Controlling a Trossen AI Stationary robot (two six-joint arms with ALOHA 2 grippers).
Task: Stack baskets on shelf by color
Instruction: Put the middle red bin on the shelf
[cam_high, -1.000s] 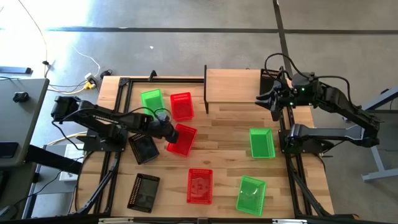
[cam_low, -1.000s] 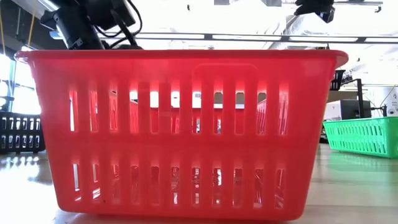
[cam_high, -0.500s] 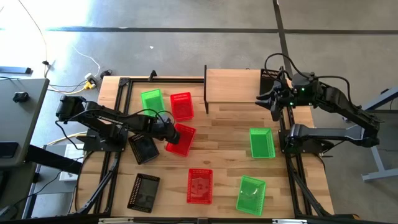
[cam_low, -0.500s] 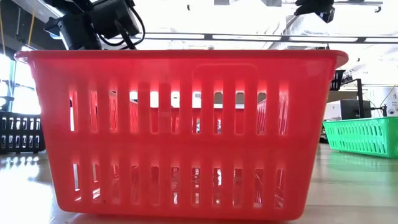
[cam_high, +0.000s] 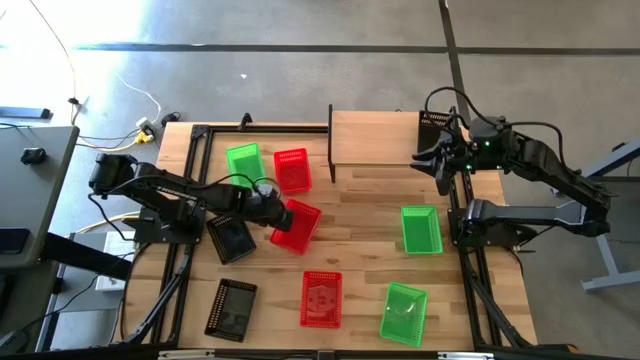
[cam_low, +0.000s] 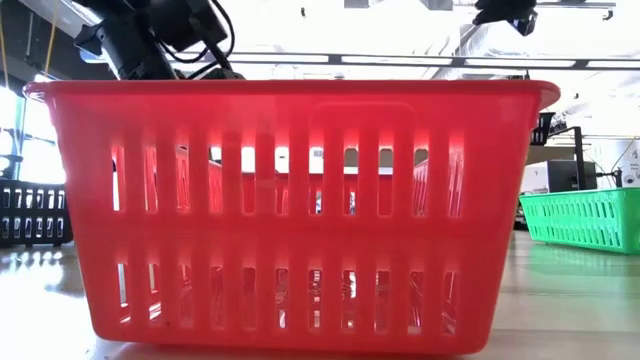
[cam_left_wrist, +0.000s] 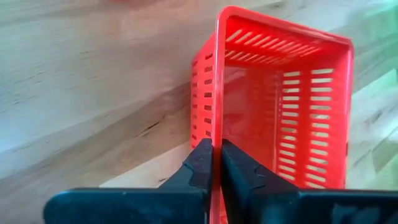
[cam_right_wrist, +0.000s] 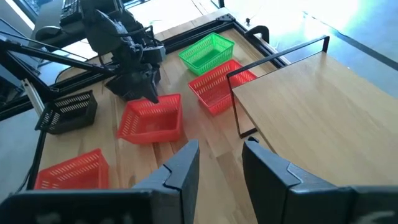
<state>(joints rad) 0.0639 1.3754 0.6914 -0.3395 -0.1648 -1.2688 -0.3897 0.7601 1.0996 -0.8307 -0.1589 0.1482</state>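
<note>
The left gripper (cam_left_wrist: 212, 163) pinches the tilted red basket (cam_high: 296, 226) wall. The right gripper (cam_right_wrist: 219, 155), jaws part open, hovers at the shelf's (cam_high: 372, 136) three o'clock.

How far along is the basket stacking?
Done: possibly one black basket at the shelf right end; nothing else up there. In hand: left gripper jaws clamp a red basket rim. Left: the other red, green and black baskets sit loose on the table. Right gripper waits open over the shelf.

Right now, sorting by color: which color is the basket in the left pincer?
Red basket; clearest in the left wrist view.
</note>
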